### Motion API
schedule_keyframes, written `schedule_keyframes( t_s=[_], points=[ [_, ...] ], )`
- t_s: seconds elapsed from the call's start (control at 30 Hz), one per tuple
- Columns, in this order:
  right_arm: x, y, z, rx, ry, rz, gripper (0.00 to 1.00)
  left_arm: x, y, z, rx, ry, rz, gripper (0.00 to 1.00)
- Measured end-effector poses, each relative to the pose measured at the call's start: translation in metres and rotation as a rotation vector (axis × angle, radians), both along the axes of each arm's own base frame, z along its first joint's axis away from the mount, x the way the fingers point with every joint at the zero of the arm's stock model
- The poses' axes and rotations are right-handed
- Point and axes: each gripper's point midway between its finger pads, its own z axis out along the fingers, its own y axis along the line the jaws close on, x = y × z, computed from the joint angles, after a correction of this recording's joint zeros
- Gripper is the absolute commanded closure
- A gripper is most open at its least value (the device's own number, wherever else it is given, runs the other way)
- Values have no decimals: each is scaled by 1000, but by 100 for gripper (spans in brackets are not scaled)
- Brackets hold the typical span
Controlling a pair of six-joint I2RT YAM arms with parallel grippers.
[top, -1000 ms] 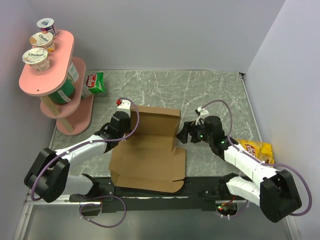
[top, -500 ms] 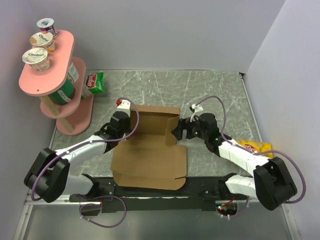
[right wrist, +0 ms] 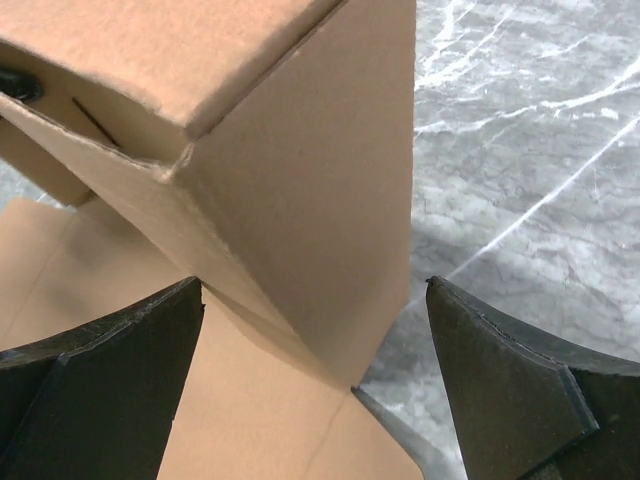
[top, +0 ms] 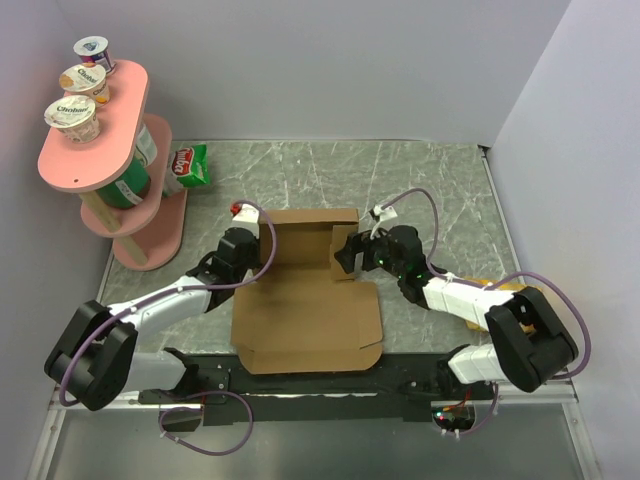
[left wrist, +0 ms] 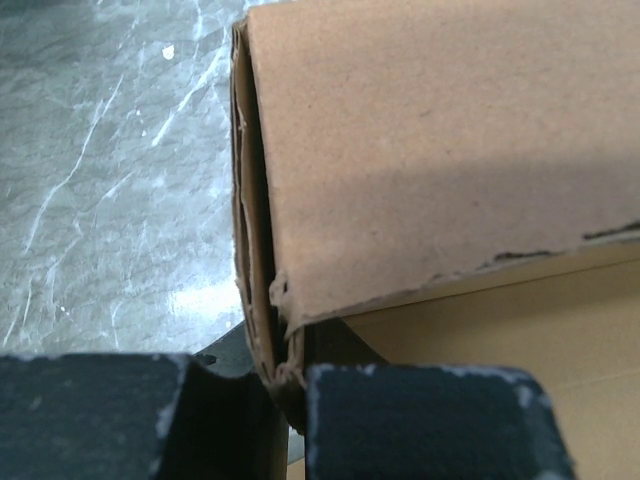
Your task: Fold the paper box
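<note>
Pinching the raised back wall of the paper box (top: 305, 320) at its left edge, left gripper (left wrist: 285, 400) clamped on the cardboard, right gripper (right wrist: 312, 300) spread wide around the right corner flap, box base flat mid marble table (top: 430, 180), between both arms.

Plain brown corrugated paper box (top: 305, 318), a die-cut sheet only partly folded, lying in the middle of the table in front of me. Its large square panel rests flat, with narrow flaps along the near edge. The far section is folded upright into a wall, with short side flaps bent forward at both ends. Up close on the right, a raised flap meets the panel above it at a creased corner (right wrist: 310, 200). On the left, two cardboard layers lie doubled (left wrist: 440, 150), their ragged edge pinched in my left gripper (left wrist: 285, 400).
</note>
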Motion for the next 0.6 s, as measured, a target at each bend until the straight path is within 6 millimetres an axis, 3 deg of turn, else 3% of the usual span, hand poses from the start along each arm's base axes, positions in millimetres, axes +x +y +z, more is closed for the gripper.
schedule_keyframes(
  t_s=[0.2, 0.37, 0.6],
  points=[
    [10, 2, 6, -3, -63, -46, 11, -1, -4, 2, 9, -15, -10, 99],
    [16, 3, 9, -27, -110, -100, 36, -3, -8, 3, 16, -23, -11, 99],
    [24, -9, 3, -75, -120, -204, 59, -5, -9, 5, 17, -32, 16, 99]
  ],
)
